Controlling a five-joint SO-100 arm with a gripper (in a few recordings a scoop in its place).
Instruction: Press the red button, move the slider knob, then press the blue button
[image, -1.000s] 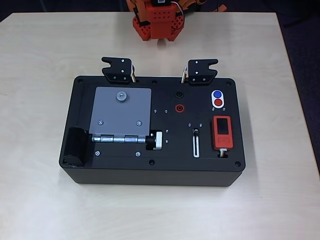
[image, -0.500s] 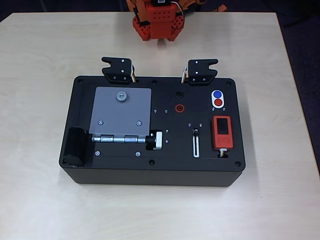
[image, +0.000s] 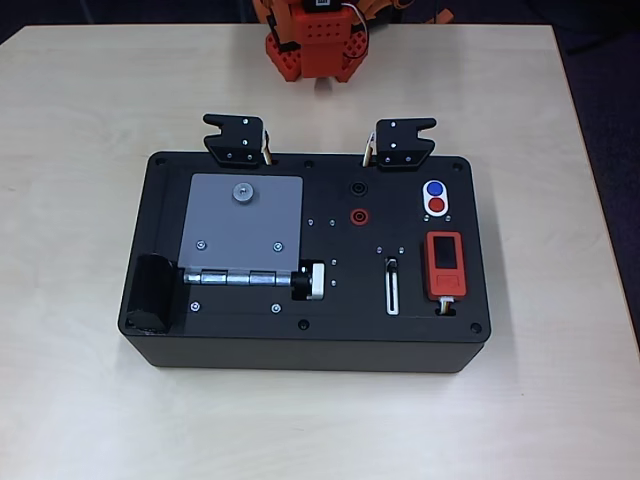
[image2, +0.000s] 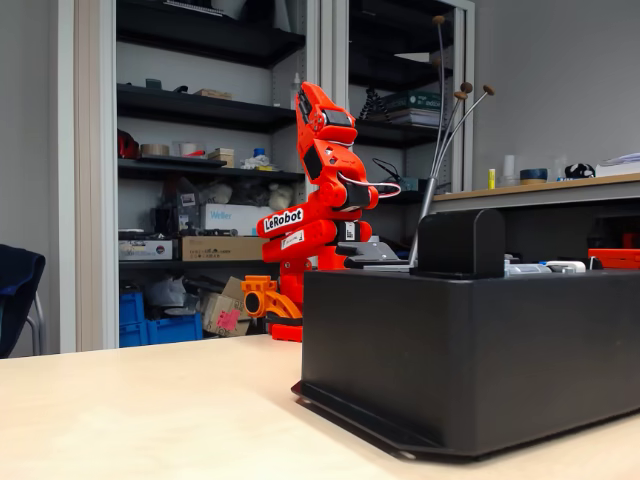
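Overhead, one black box (image: 300, 345) sits on the pale tabletop (image: 80, 120). At its right end a white oval plate (image: 435, 198) frames two buttons: one blue button (image: 434, 189) toward the arm, one red button (image: 436, 205) just below it in this view. Below them lies one orange-red unit (image: 444, 265) with a dark screen, and left of that one narrow white-rimmed slot (image: 392, 290) with the slider knob (image: 392, 265) at its upper end. Two round sockets, one black (image: 357, 188) and one red (image: 357, 215), sit mid-panel beside one grey hinged plate (image: 242, 222). Two black brackets (image: 236, 138) stand at the far edge. The orange arm's base (image: 315, 45) shows at the top.

In the fixed view, the arm (image2: 310, 230) stands folded upright behind the box (image2: 470, 360), well apart from the buttons. Its claw (image2: 322, 112) is raised and shut.
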